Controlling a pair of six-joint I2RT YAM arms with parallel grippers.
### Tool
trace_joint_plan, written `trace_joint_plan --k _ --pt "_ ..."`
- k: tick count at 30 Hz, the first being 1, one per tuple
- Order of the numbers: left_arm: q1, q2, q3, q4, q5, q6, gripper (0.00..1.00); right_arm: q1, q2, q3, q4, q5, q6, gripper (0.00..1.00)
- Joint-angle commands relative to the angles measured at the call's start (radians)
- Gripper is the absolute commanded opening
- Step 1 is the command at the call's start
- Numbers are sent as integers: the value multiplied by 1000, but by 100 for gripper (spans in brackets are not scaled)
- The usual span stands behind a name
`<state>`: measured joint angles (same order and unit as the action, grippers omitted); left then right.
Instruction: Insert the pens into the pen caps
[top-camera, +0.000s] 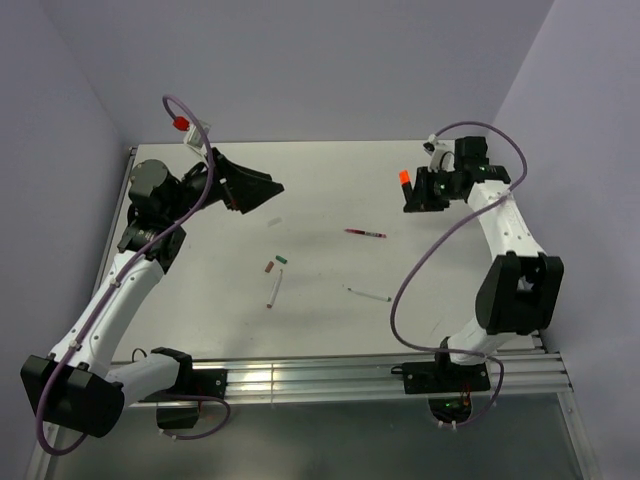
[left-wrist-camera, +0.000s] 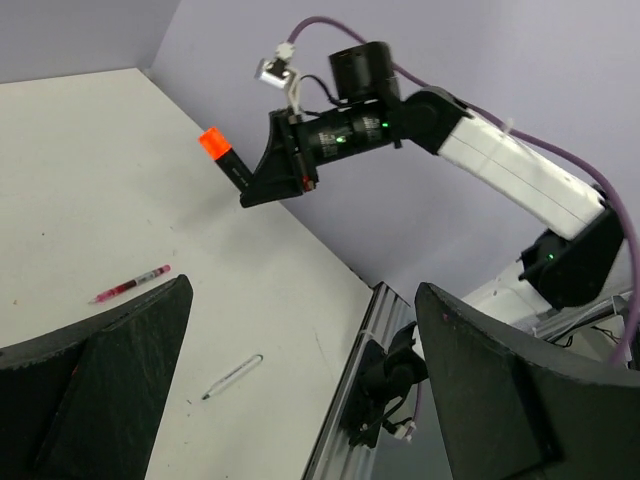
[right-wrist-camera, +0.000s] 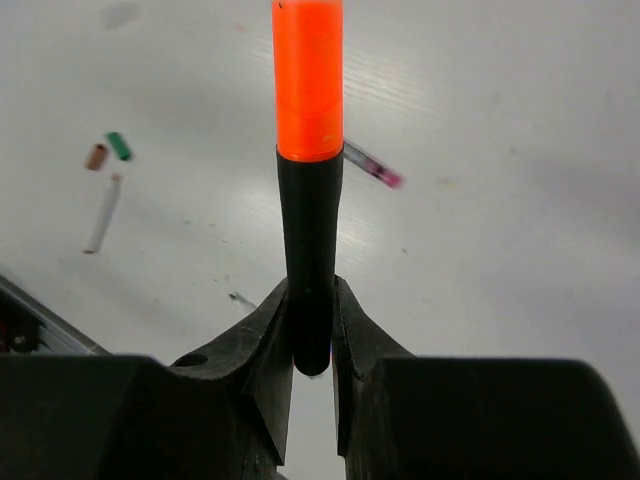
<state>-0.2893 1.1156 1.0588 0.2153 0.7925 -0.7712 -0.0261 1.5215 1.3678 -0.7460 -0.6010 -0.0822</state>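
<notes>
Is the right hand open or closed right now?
Shut: the right hand pinches the short black marker with the orange tip by its bottom end.

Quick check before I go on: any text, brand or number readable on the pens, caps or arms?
None readable.
The short, thick black marker with an orange end in the right gripper shows no print.
The thin dark red pen is too small and blurred to tell.

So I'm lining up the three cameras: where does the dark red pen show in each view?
Top external: the dark red pen lies just right of centre.
Left wrist: it is at lower left.
Right wrist: blurred, upper half, just right of centre.
Shared landmark: the orange-tipped black marker held in the right gripper.
</notes>
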Motion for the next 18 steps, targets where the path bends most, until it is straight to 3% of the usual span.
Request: trace_joint_plan --k 1,8,18 --pt "6 -13 12 -4 11 46 99 -44 104 20 -104 95 -61 0" --pt "7 -29 -23 10 1 62 99 -115 346 103 -112 79 -11 0" --pt "39 -50 -74 16 19 69 99 -126 523 198 -119 93 33 7"
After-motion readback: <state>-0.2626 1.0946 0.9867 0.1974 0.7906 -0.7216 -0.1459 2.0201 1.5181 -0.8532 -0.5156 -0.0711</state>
